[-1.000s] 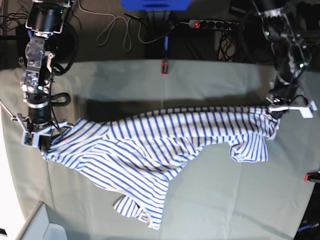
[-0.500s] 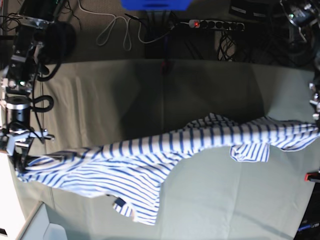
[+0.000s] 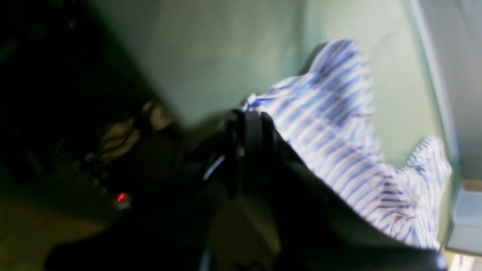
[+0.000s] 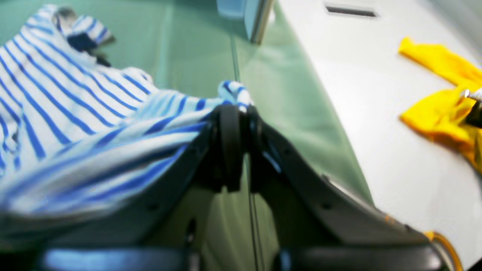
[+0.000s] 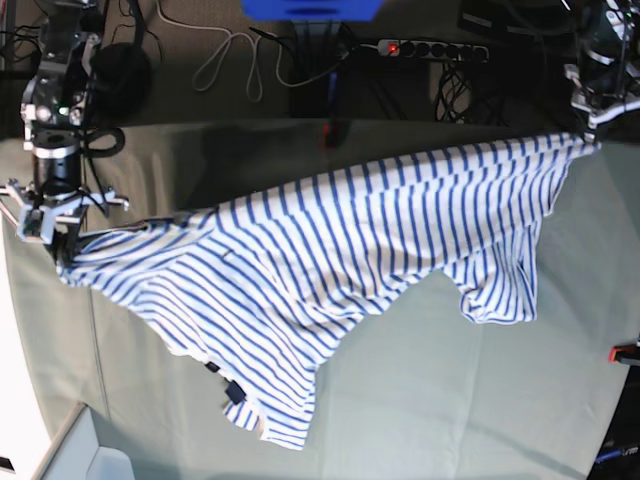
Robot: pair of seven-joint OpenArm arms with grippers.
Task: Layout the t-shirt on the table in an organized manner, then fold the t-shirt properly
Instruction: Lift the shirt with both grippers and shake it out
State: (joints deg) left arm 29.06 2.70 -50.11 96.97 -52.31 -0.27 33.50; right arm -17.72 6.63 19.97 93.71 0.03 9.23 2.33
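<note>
Both grippers are clamped tight on the t-shirt (image 5: 330, 270). We see the right gripper (image 4: 239, 113) with its jaws pressed together on a bunched striped edge, a small tuft of cloth poking out past the tips. Same story on the left gripper (image 3: 246, 120): jaws together at the fabric edge, though that wrist view is blurred and dark.

Arm pose, base view: right gripper (image 5: 50, 225) sits over the table (image 5: 480, 400) near its left edge, forearm coming down from the upper left corner, fingers pointing down into the cloth. Left gripper (image 5: 590, 120) is at the far upper right, by the table's back edge, arm reaching in from the top corner.

The t-shirt hangs stretched between the two grips. Long axis runs diagonally across the table, low on the left, high on the right. Top edge is pulled taut along that line. Body of the shirt drapes below it toward the table's near side; one lobe hangs near the right end, a longer one reaches down toward the near edge left of centre, with a small dark tag (image 5: 233, 392) showing there.

Power strip (image 5: 430, 47) with a red light lies beyond the table's back edge. Yellow cloth (image 4: 440, 98) lies on the white surface off the table's side, in the right wrist view.
</note>
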